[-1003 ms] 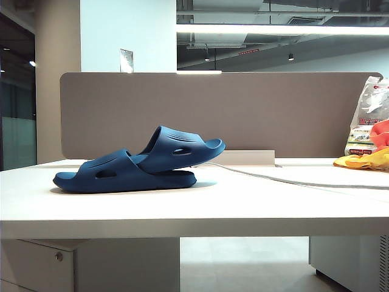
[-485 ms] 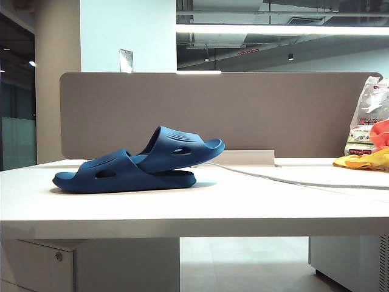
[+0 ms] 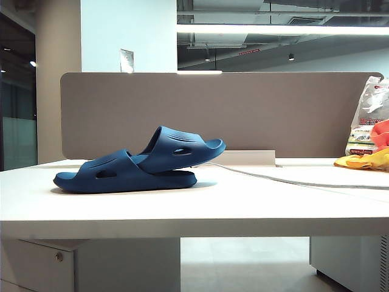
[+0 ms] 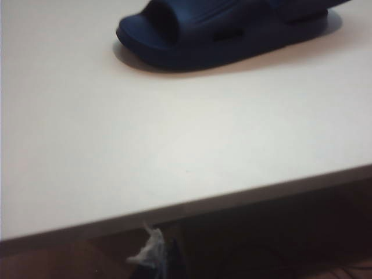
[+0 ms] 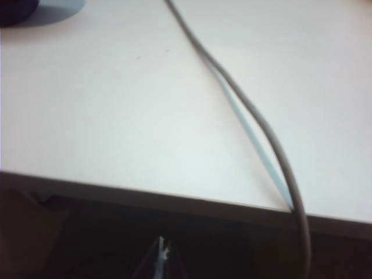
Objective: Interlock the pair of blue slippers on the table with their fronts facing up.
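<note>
The pair of blue slippers (image 3: 137, 164) rests on the table (image 3: 194, 207), left of the middle in the exterior view. One slide lies flat; the other (image 3: 182, 146) has its heel end against the first one's strap and tilts up to the right. In the left wrist view the flat slipper (image 4: 221, 29) shows on the table (image 4: 174, 133). My left gripper (image 4: 156, 256) sits shut and empty out past the table's front edge. Shut and empty too, my right gripper (image 5: 161, 254) is out past the edge, off to the right of the slippers. Neither arm appears in the exterior view.
A grey cable (image 3: 292, 179) runs across the table's right half and over its front edge (image 5: 256, 128). A grey-brown divider (image 3: 219, 112) backs the table. Yellow and orange cloth (image 3: 368, 159) and a plastic bag (image 3: 368, 115) lie at the far right.
</note>
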